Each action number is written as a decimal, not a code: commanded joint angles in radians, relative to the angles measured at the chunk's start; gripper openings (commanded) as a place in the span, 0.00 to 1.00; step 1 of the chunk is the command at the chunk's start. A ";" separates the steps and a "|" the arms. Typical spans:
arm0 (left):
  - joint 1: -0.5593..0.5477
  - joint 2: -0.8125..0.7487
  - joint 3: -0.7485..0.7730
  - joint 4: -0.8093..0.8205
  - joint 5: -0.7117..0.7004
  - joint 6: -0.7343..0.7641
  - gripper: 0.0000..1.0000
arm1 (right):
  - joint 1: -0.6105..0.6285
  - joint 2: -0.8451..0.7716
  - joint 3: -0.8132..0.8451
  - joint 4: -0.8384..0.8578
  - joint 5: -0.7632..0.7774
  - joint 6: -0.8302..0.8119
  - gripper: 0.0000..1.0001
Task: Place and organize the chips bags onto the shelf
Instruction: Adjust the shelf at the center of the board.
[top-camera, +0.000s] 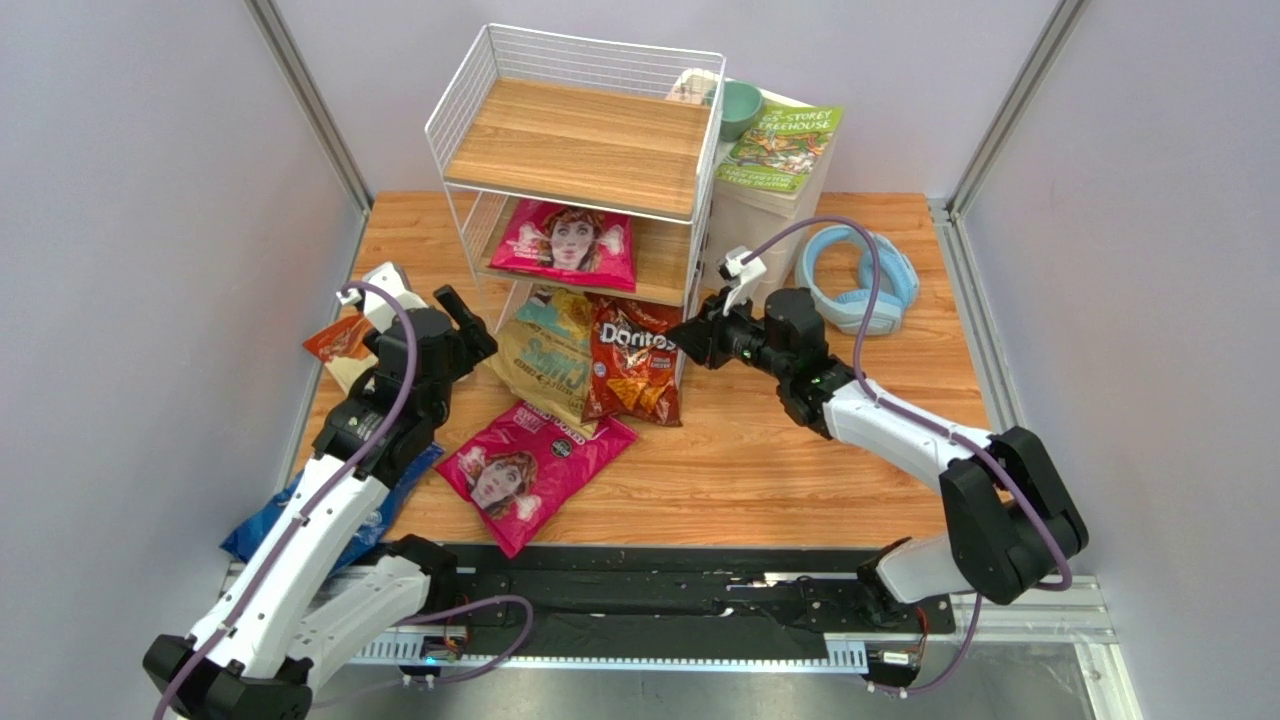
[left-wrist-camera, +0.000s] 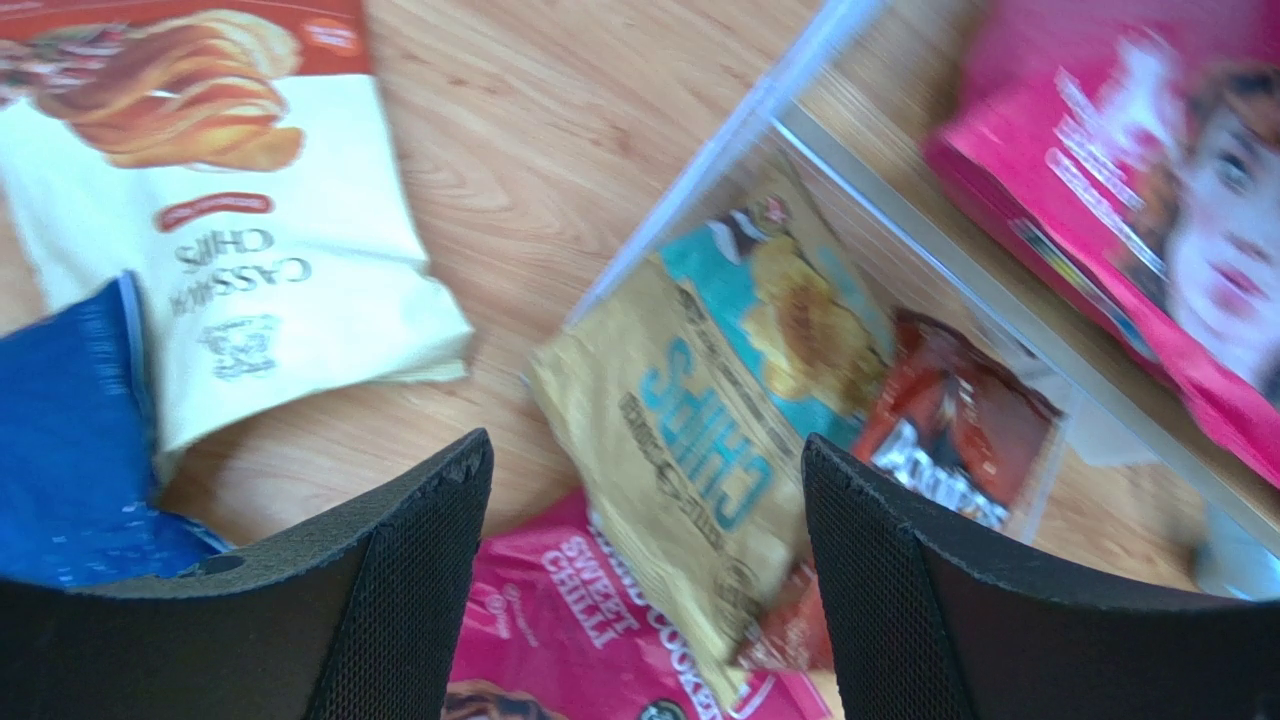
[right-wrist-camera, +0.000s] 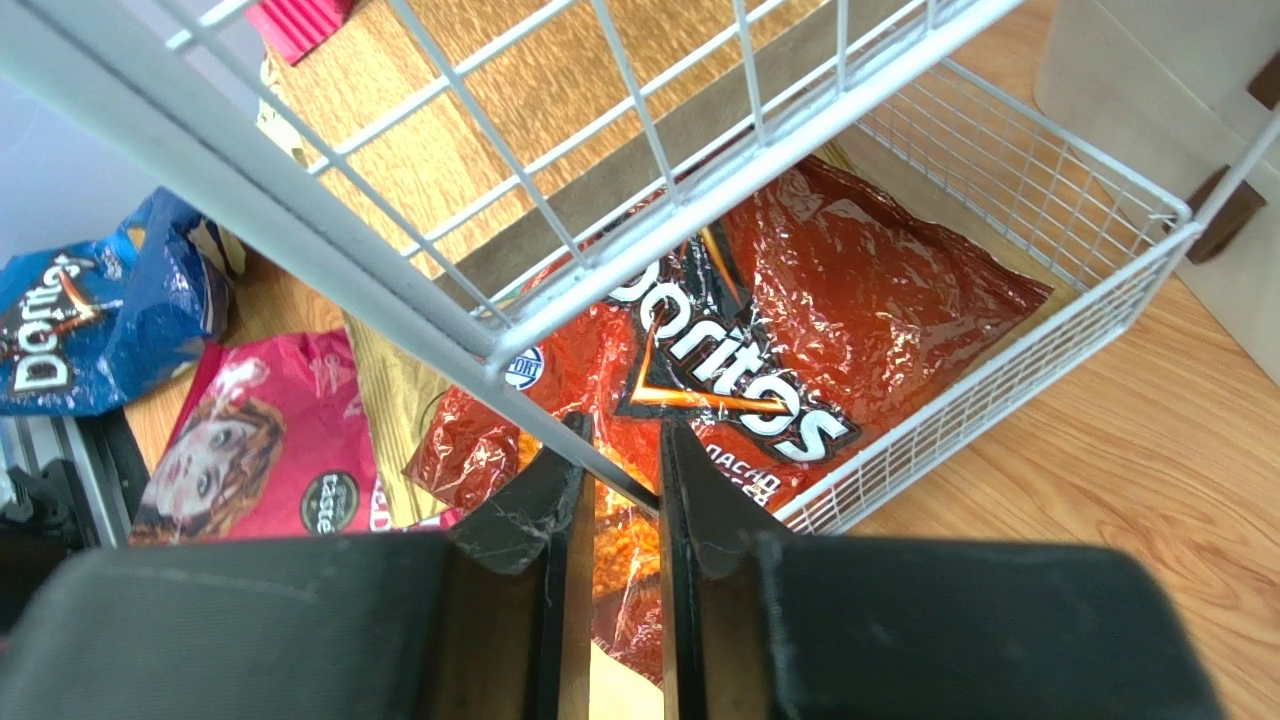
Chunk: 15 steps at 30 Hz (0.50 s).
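Progress, from above: one pink bag (top-camera: 568, 240) on the shelf's (top-camera: 579, 143) middle tier, tan bag (top-camera: 544, 357) and red bag (top-camera: 634, 360) half inside the bottom, three left on the counter (top-camera: 781, 465). Left wrist: your left hand (left-wrist-camera: 646, 450) hangs wide, empty, over the tan bag. Right wrist: your right hand (right-wrist-camera: 621, 450), narrow, at the red bag; grip unclear.

Doritos bag (top-camera: 634, 360) on shelf (top-camera: 579, 143) bottom tier, CHIPS bag (top-camera: 544, 357) left

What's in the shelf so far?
A magenta bag on the middle tier; red Doritos bag and tan CHIPS bag poke out of the bottom one. Anything farther back is covered.
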 joint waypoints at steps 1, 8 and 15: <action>0.061 0.027 0.059 -0.029 0.005 0.040 0.81 | -0.049 -0.047 -0.037 -0.202 -0.078 0.003 0.00; 0.121 0.122 0.052 0.167 0.120 0.148 0.83 | -0.126 -0.059 -0.055 -0.208 -0.170 -0.007 0.00; 0.163 0.140 -0.002 0.287 0.235 0.162 0.82 | -0.169 -0.023 -0.026 -0.211 -0.247 -0.023 0.00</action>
